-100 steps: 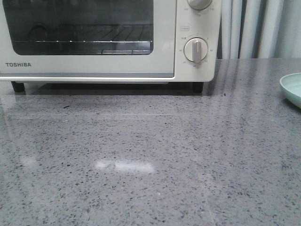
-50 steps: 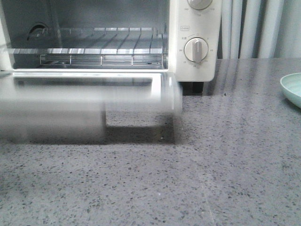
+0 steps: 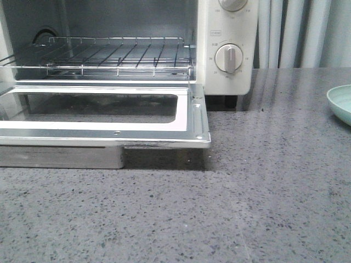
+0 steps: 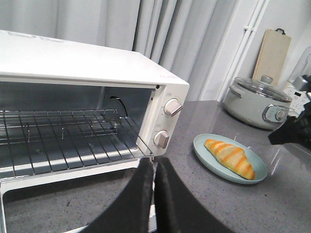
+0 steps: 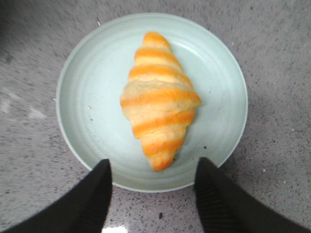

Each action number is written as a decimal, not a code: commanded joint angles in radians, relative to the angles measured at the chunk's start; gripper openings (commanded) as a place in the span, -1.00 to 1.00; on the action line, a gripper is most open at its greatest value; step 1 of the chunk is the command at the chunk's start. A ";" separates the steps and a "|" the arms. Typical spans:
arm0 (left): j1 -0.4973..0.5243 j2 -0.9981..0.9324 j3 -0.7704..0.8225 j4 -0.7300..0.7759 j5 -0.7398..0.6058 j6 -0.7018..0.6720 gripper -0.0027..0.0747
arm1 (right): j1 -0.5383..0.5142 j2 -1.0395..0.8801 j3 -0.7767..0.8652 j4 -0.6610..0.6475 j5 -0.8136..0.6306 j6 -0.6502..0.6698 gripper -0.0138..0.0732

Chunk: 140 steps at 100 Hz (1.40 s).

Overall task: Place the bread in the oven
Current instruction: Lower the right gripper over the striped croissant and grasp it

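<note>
No brand legible on the open toaster oven (image 3: 225, 33); croissant (image 5: 159, 101) on its pale-green plate (image 5: 87, 73); left gripper (image 4: 154, 194) closed empty, right gripper (image 5: 153, 182) spread.

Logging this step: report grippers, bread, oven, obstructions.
Left gripper shut, empty, by the oven. Right gripper open above the bread, not touching. Bread on its plate. Door down, rack bare, nothing blocking.
</note>
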State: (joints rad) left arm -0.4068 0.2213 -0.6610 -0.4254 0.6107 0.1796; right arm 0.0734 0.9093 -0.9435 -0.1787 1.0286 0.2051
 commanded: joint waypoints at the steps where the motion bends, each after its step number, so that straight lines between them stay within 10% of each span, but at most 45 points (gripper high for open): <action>1: 0.000 0.009 -0.026 -0.015 -0.071 0.002 -0.99 | 0.002 0.080 -0.023 -0.047 -0.058 -0.007 0.22; 46: 0.000 0.009 -0.026 -0.028 -0.069 0.002 -0.99 | 0.002 0.428 -0.025 -0.123 -0.191 -0.007 0.19; 64: 0.000 0.009 -0.026 -0.029 -0.069 0.002 -0.99 | 0.002 0.475 -0.025 -0.130 -0.160 -0.002 -0.85; 98: 0.000 0.009 -0.026 -0.048 -0.077 0.002 -0.99 | 0.105 0.279 -0.087 -0.128 0.050 -0.033 -0.84; 140: 0.000 0.009 -0.026 -0.048 -0.135 0.002 -0.99 | 0.475 0.016 -0.255 0.115 0.277 -0.094 -0.84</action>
State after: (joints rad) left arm -0.4068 0.2156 -0.6610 -0.4467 0.5601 0.1796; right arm 0.4875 0.9484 -1.1568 -0.1089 1.2483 0.1383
